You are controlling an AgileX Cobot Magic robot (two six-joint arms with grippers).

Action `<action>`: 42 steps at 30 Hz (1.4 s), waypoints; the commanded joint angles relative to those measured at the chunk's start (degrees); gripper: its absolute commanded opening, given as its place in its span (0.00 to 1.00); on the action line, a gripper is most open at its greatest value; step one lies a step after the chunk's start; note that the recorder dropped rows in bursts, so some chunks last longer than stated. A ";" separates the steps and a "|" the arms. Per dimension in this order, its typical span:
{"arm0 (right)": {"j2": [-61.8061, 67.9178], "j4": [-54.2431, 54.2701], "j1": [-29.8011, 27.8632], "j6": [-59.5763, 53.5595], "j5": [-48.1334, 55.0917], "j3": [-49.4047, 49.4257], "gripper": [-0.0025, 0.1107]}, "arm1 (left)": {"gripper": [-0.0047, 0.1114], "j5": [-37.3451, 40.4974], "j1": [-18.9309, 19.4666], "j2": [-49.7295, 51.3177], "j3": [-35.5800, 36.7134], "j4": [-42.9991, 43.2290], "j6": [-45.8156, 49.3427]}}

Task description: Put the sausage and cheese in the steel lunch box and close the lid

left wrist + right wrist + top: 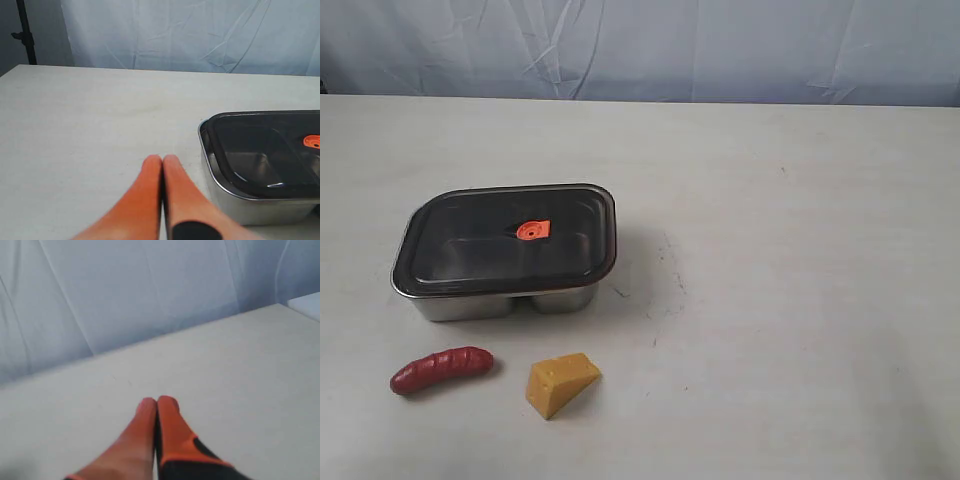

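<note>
Lid [510, 235] sat on the steel lunch box [505, 298]; sausage [441, 369] and cheese [561, 383] lay on the desk [770, 300] near it. Left fingers [181, 195] and right fingers [142, 435] were pressed together, holding nothing.

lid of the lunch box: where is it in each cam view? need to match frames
Exterior: lid sits on the steel lunch box, left of centre.
Left wrist: lid beside the left hand, cut off by the frame edge.
Right wrist: not in it; only right hand and table.
Shared landmark: orange valve tab in exterior and left wrist; blue backdrop in all three.
</note>
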 commanded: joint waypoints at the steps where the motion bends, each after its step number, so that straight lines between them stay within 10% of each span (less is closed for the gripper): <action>1: -0.42 26.64 -0.15 2.67 -13.15 0.08 0.01 | 0.04 0.04 -0.02 -0.43 0.19 -0.01 -0.20; 17: 3.89 46.89 -0.15 -11.80 -0.03 -14.03 0.01 | 0.04 0.04 -0.02 -0.43 0.19 -0.01 -0.20; 25: 38.84 50.47 -0.15 -33.73 13.39 -33.46 0.01 | 0.04 0.04 -0.02 -0.43 0.19 -0.01 -0.20; 31: 79.55 74.86 1.94 -67.89 39.04 -52.28 0.01 | 0.04 0.04 -0.02 -0.43 0.19 -0.01 -0.20; 42: 123.08 78.57 14.17 -70.32 54.17 -75.50 0.02 | 0.04 0.04 -0.02 -0.43 0.19 -0.01 -0.20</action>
